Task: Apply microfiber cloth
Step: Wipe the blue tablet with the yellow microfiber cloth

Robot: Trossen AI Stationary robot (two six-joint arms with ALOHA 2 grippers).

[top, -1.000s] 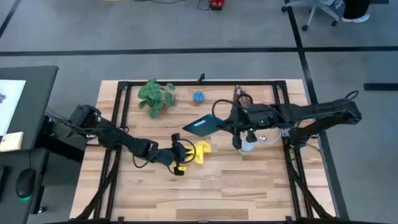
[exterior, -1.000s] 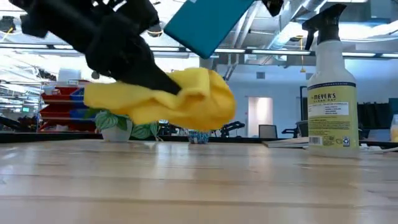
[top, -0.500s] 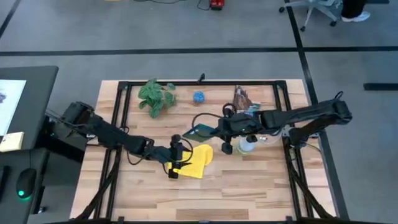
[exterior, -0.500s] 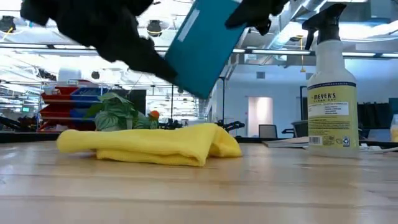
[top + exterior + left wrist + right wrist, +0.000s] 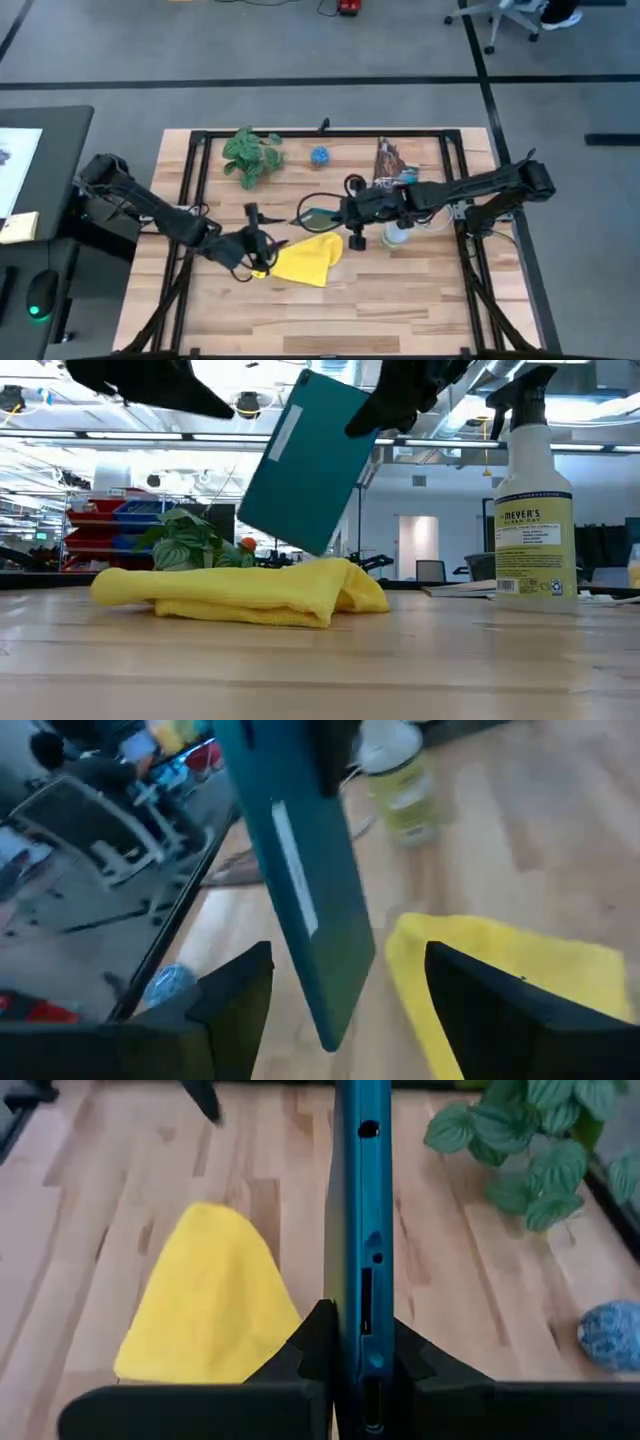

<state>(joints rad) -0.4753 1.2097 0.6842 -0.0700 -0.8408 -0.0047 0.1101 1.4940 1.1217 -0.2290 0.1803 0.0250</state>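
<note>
Left gripper [image 5: 262,243] hovers high, fingers [image 5: 235,1005] spread; right gripper [image 5: 340,212] raised, fingers [image 5: 315,1342] clamped.

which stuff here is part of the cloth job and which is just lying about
In the job: microfiber cloth, lying on the table; tablet, held by the right pincer; left pincer, open beside the cloth.

Lying about: spray bottle, plant, blue ball.

There is one yellow cloth [image 5: 305,260], one blue-green tablet [image 5: 305,460], one spray bottle [image 5: 533,500], one green plant [image 5: 250,155], one small blue ball [image 5: 319,156], one brown thing [image 5: 388,160] that is too small to tell, and two dark robot arms.
</note>
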